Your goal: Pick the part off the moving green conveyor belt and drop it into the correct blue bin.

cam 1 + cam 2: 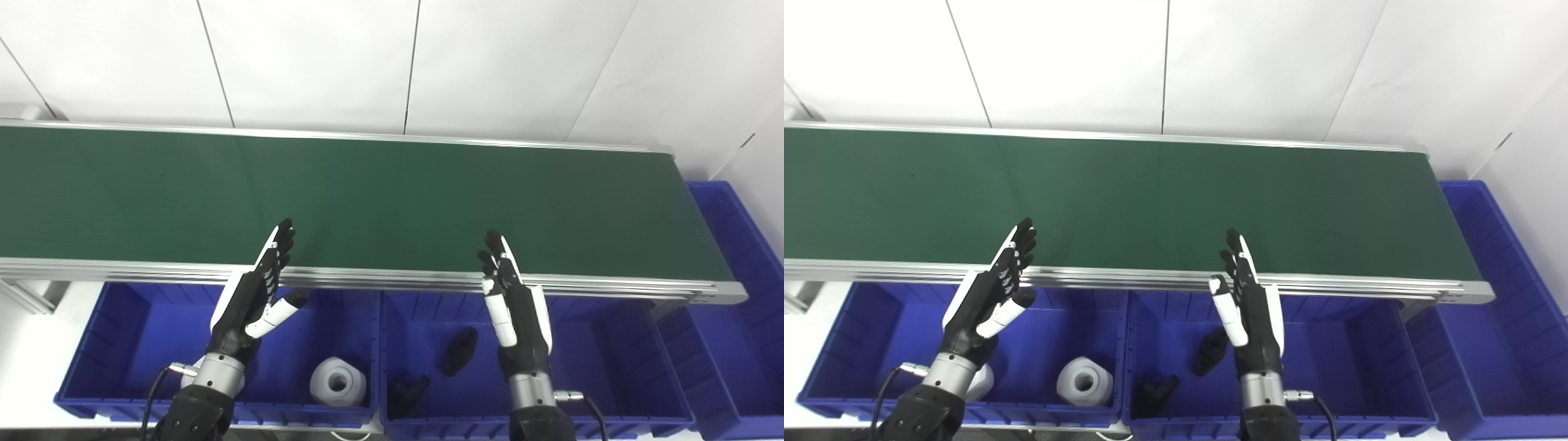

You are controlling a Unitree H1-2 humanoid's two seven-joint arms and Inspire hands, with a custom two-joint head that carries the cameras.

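The green conveyor belt (392, 202) runs across the view and carries no part that I can see. My left hand (254, 294) is open and empty, fingers reaching over the belt's near rail above the left blue bin (122, 343). My right hand (514, 300) is open and empty, fingers up at the near rail above the middle blue bin (612, 355). The left bin holds a white cylindrical part (337, 381) and another white part partly hidden behind my left wrist (981, 381). The middle bin holds two black parts (460, 350) (407, 392).
A third blue bin (744, 318) stands at the belt's right end. The belt's aluminium near rail (392, 277) lies between the bins and the belt. A white panelled wall is behind the belt.
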